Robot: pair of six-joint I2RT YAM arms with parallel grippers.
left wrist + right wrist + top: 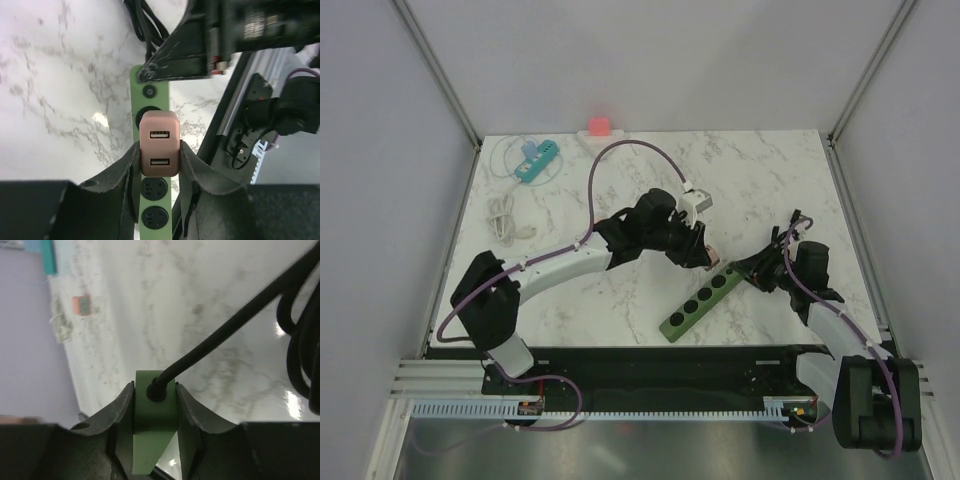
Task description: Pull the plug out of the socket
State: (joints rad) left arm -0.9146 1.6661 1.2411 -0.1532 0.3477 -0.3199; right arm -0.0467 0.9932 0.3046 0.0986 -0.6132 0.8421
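Observation:
A green power strip (698,302) lies diagonally on the marble table. A pink two-port USB plug (159,144) is held in the air, clear of its row of sockets, with one black socket showing beyond it and two on the near side. My left gripper (159,155) is shut on the plug's sides; in the top view it (700,252) is at the strip's far end. The plug is lifted, not seated. My right gripper (155,395) is shut on the strip's cable end (154,410), where the black cable (225,335) leaves it.
A teal power strip (536,160) with a white cable lies at the back left. A coiled white cable (503,216) lies near it. A small red object (599,125) sits at the table's back edge. The black cable loops near the right arm (790,225).

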